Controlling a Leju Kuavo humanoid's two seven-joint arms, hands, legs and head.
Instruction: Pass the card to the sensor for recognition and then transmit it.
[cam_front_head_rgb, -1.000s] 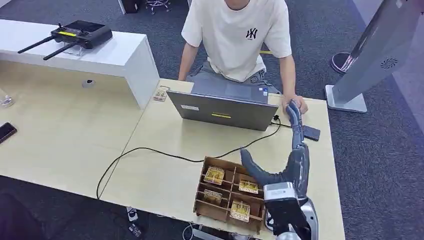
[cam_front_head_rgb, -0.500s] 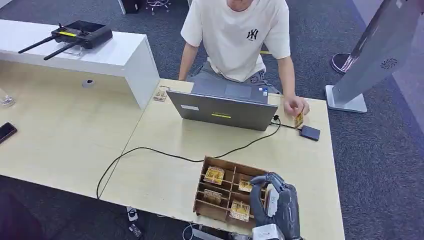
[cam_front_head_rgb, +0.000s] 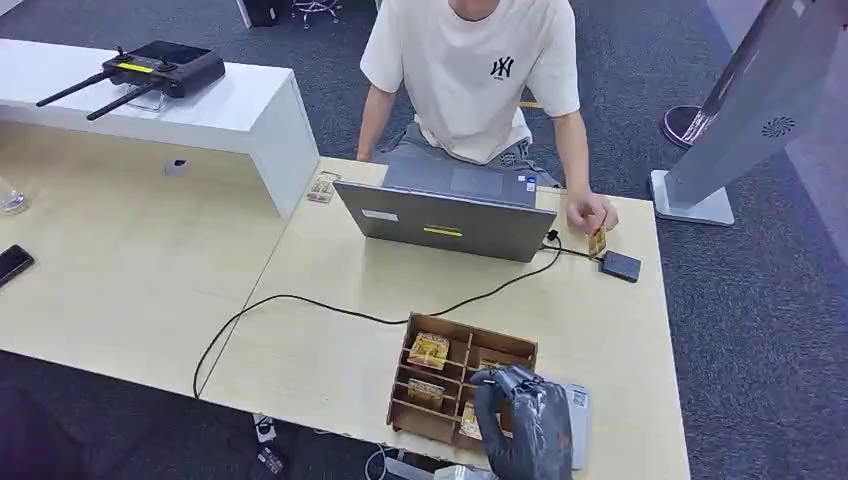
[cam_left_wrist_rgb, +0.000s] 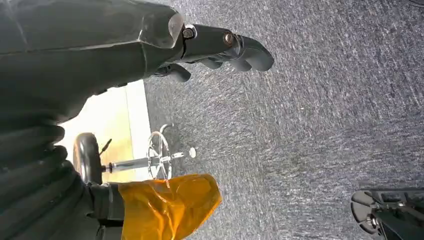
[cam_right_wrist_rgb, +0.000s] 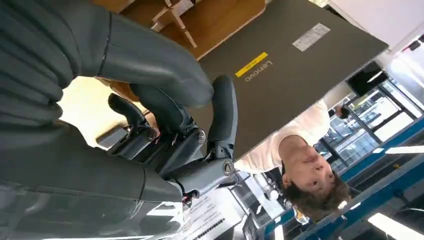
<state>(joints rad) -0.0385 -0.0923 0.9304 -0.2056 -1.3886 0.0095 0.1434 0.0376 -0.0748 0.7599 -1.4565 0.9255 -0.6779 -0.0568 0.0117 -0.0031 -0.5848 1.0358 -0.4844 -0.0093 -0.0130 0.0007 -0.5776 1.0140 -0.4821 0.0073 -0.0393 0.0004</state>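
Head view: my right robot hand (cam_front_head_rgb: 522, 430) hovers empty, fingers loosely spread, over the card box (cam_front_head_rgb: 420, 385); left robot hand (cam_left_wrist_rgb: 220, 47) hangs curled.

So the surface (cam_front_head_rgb: 330, 350) is a light wood top. Sitting on it: an open grey laptop (cam_front_head_rgb: 445, 222) at the far edge, a black cable (cam_front_head_rgb: 300, 300) snaking across the middle, a small dark sensor box (cam_front_head_rgb: 621, 266) just right of the laptop, and a compartmented wooden tray (cam_front_head_rgb: 445, 375) at the near edge.
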